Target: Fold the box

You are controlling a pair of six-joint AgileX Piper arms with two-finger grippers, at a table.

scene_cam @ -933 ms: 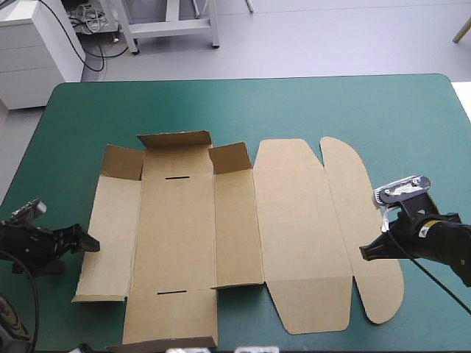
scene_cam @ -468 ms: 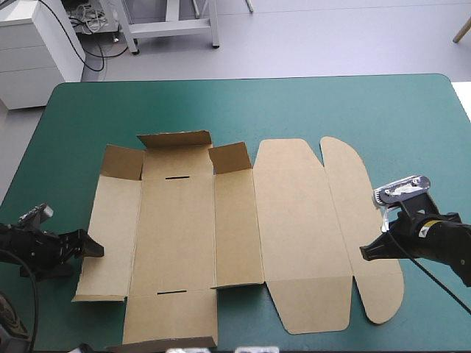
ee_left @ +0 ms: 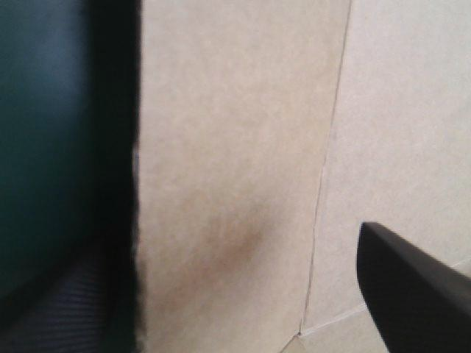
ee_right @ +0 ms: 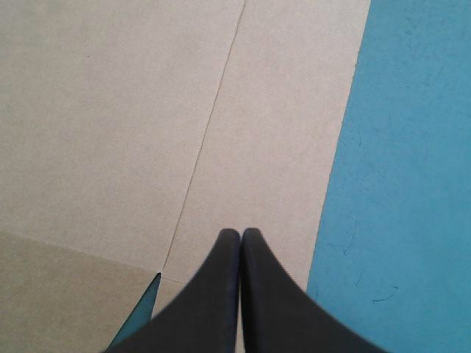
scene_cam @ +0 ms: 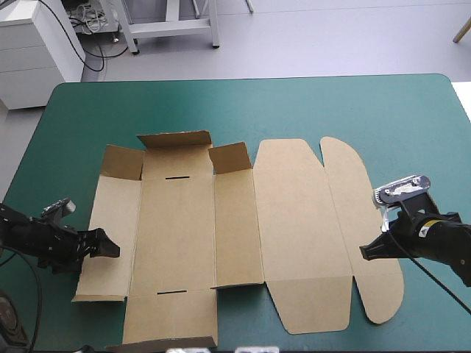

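Box (scene_cam: 294,220) mostly flat on tabletop (scene_cam: 331,110), long axis left-right. My left gripper (scene_cam: 110,248) spread, straddling box's left edge (nearer arm, I judge); right gripper (scene_cam: 364,254) clenched empty over box's right flap.

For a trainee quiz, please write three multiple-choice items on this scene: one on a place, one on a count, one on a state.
1. Where is the left gripper?
A) at the box's left edge
B) at its rounded right flap
C) over its middle

2. How many narrow slots are cut in the box's wide panel?
A) none
B) two
C) five

3. How do the right gripper's fingers stand?
A) wide apart
B) shut, meeting in a point
C) crossed over each other

Answers:
1 A: the high view shows its tip at the left panel's edge.
2 B: one slot lies near each end of that panel.
3 B: its wrist view shows them pressed together above the board.
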